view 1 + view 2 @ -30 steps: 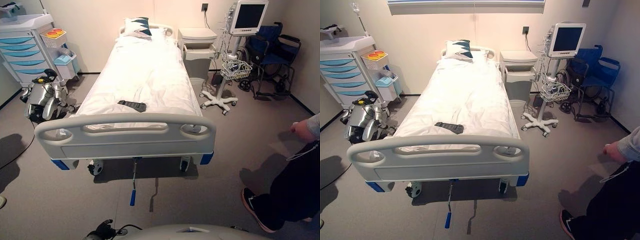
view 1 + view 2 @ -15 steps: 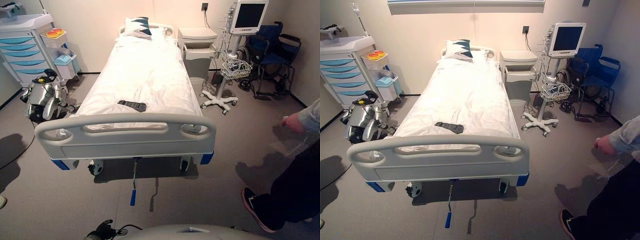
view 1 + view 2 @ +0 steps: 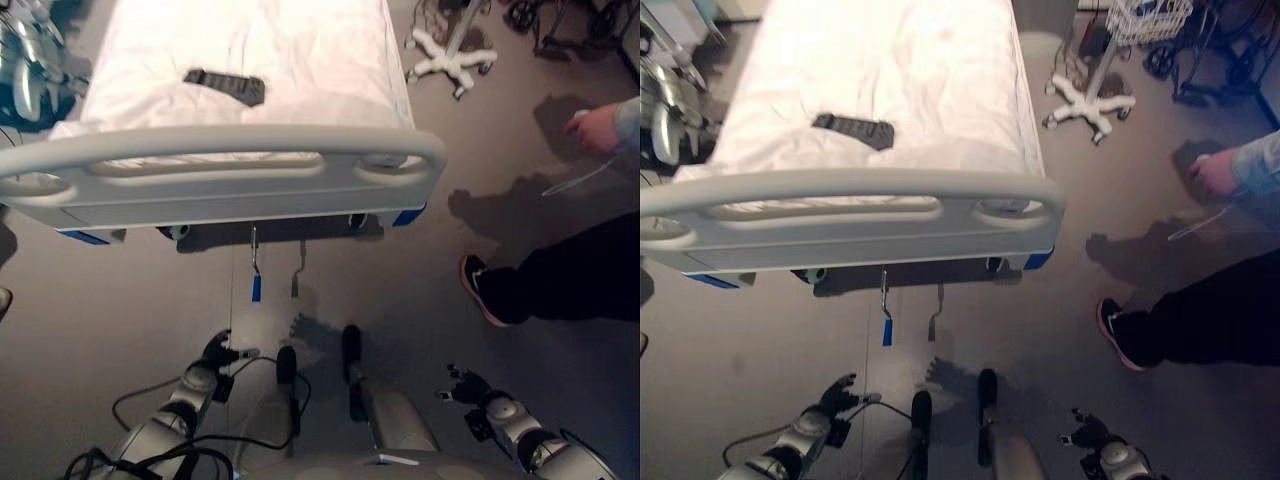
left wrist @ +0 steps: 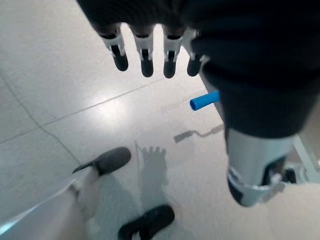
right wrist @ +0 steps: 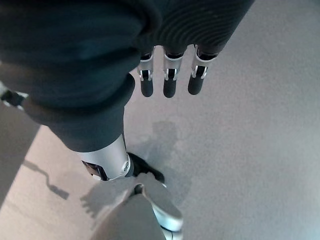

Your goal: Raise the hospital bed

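Left wrist view showed my left hand (image 4: 150, 55) empty, fingers hanging straight and relaxed above bare floor (image 4: 60, 100), with the blue-tipped crank handle (image 4: 204, 100) a little beyond them. My right hand (image 5: 170, 80) was just as slack over the floor, holding nothing. Both arms hung low at my sides, well short of the bed.

The crank handle (image 3: 255, 286) stuck out from under the footboard (image 3: 220, 180), near the bed's middle, with its grey shadow on the floor just beside it. To do this step well, I judged I should close the gap, bend low, and curl my left hand round the blue grip, not its grey shadow, before any turning. I could not tell whether the crank lifts the bed, so that needed care.

Beyond the footboard a dark remote (image 3: 224, 86) lay on the white sheet (image 3: 300, 50). A person (image 3: 560, 280) stood to my right, apart from the bed.
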`<state>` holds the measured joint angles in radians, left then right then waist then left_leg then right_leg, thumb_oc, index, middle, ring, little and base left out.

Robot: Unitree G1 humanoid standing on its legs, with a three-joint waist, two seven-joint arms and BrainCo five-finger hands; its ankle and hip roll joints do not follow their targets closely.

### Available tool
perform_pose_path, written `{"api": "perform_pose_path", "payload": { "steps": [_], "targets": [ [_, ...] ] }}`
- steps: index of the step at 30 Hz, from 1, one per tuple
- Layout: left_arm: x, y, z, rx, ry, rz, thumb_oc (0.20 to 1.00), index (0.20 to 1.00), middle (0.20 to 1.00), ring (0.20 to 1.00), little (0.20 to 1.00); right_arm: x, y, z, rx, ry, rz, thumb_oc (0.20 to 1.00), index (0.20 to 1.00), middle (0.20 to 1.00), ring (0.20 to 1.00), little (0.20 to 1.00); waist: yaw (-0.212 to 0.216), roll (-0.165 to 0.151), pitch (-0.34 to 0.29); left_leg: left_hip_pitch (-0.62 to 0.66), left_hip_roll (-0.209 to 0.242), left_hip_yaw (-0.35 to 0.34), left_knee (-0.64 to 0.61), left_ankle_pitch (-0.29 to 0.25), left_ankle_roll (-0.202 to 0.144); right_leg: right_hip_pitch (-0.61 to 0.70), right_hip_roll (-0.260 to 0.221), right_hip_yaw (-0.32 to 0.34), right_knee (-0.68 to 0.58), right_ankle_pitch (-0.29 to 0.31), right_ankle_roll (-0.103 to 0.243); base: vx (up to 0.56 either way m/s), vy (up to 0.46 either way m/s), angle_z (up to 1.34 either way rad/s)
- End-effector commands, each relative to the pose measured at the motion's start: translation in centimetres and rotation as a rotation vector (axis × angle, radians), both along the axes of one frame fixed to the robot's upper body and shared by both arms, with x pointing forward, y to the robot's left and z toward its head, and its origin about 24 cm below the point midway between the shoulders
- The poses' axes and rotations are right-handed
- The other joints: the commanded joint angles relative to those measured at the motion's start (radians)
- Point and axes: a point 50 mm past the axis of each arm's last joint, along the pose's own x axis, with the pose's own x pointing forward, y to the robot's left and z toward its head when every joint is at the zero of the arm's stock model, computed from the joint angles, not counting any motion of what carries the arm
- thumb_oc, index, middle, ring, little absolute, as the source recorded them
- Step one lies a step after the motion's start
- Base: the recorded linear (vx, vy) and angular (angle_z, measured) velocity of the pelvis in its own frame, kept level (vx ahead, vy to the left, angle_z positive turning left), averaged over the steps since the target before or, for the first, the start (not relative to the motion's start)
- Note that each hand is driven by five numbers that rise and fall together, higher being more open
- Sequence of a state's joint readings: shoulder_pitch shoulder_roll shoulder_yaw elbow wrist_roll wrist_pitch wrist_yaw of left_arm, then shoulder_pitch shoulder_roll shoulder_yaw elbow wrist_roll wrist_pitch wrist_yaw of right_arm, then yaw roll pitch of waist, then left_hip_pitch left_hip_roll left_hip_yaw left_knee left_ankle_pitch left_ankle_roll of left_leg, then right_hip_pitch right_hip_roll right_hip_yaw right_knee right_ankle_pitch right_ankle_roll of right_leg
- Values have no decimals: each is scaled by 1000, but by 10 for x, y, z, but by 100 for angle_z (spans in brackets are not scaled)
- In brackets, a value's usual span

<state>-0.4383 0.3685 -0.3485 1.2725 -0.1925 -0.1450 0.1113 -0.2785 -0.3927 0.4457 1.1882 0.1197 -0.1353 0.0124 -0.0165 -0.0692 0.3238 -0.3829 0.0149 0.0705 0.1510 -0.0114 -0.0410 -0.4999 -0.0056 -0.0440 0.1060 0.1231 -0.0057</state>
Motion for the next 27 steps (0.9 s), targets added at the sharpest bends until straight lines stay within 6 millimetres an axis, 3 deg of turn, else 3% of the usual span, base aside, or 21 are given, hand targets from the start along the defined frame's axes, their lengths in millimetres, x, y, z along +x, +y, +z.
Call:
{"api": "perform_pose_path", "payload": {
  "steps": [1, 6, 9, 10, 12, 13, 14, 15, 16, 18, 19, 21, 27],
  "targets": [
    [1, 16, 7, 8, -42, 84, 1000, 1000, 1000, 1000, 1000, 0, -5, 4, -45, -30, 49, 1000, 1000, 1000, 1000, 1000, -14, -5, -27, -59, 8, -36, 66, 4, -5, 41, -19, -25, 74, -86, 107, -32, -131, -29],
    [27, 13, 29, -6, -132, 103, 1000, 1000, 1000, 1000, 1000, 28, -2, 23, -63, -132, 87, 1000, 1000, 1000, 1000, 1000, -37, -9, 28, -121, 15, -46, 116, 6, -24, 7, -1, -23, 65, -80, 82, -29, -98, -1],
    [31, 13, 33, -12, -151, 108, 1000, 1000, 1000, 1000, 1000, 31, -2, 26, -67, -149, 89, 1000, 1000, 1000, 1000, 1000, -43, -13, 39, -145, 14, -44, 151, 2, -32, 3, -4, -24, 61, -77, 79, -30, -45, 9],
    [42, 10, 43, -3, -192, 90, 1000, 1000, 1000, 1000, 1000, 41, -6, 35, -75, -189, 82, 1000, 1000, 1000, 1000, 1000, -34, -22, 67, -214, -5, -86, 261, 27, -56, -18, -5, -24, 67, -68, 67, -37, -23, -4],
    [46, 10, 48, 2, -209, 83, 1000, 1000, 1000, 1000, 1000, 43, -6, 37, -75, -195, 86, 1000, 1000, 1000, 1000, 1000, -34, -30, 65, -214, -16, -121, 248, 23, -55, -41, -3, -21, 79, -71, 71, -20, -11, 4],
    [55, 11, 59, 13, -246, 79, 1000, 1000, 1000, 1000, 1000, 50, -4, 42, -76, -225, 84, 1000, 1000, 1000, 1000, 1000, -42, -24, 75, -219, 47, -112, 142, 63, -53, -74, 1, -16, 109, -86, 78, 0, 0, 0],
    [55, 11, 59, 13, -246, 79, 1000, 1000, 1000, 1000, 1000, 50, -4, 42, -76, -225, 84, 1000, 1000, 1000, 1000, 1000, -42, -24, 76, -218, 47, -112, 141, 63, -54, -74, 1, -16, 109, -86, 78, -12, 112, 4],
    [64, 14, 71, 37, -283, 79, 1000, 1000, 1000, 1000, 1000, 55, -4, 47, -78, -250, 85, 1000, 1000, 1000, 1000, 1000, -45, -20, 95, -203, 99, -82, 74, 71, -49, -99, 9, -18, 139, -101, 86, -15, 98, 16],
    [64, 14, 72, 37, -283, 79, 1000, 1000, 1000, 1000, 1000, 55, -4, 47, -78, -250, 85, 1000, 1000, 1000, 1000, 1000, -45, -21, 96, -203, 99, -82, 74, 71, -49, -99, 9, -17, 139, -101, 86, -33, 118, 14],
    [78, 16, 92, 63, -337, 71, 1000, 1000, 1000, 1000, 1000, 67, -1, 56, -81, -298, 73, 1000, 1000, 1000, 1000, 1000, -46, -15, 136, -256, 94, -77, 51, 103, -47, -179, -13, -19, 194, -97, 97, -76, 105, -7],
    [84, 17, 101, 74, -356, 59, 1000, 1000, 1000, 1000, 1000, 71, -2, 62, -70, -330, 57, 1000, 1000, 1000, 1000, 1000, -55, -22, 142, -309, 66, -75, 88, 93, -45, -221, -24, -5, 201, -96, 98, -59, 144, -2],
    [89, 18, 109, 67, -383, 75, 1000, 1000, 1000, 1000, 1000, 71, 1, 60, -58, -328, 48, 1000, 1000, 1000, 1000, 1000, -59, -26, 149, -346, 57, -63, 108, 85, -48, -248, -34, 1, 182, -74, 103, 3, 130, 12],
    [92, 35, 126, 99, -423, 111, 1000, 1000, 1000, 1000, 1000, 78, 13, 66, -30, -362, 83, 1000, 1000, 1000, 1000, 1000, -77, -58, 157, -435, 62, -42, 137, 60, -39, -313, -33, 34, 137, -32, 114, -2, 68, -9]
  ]
}}
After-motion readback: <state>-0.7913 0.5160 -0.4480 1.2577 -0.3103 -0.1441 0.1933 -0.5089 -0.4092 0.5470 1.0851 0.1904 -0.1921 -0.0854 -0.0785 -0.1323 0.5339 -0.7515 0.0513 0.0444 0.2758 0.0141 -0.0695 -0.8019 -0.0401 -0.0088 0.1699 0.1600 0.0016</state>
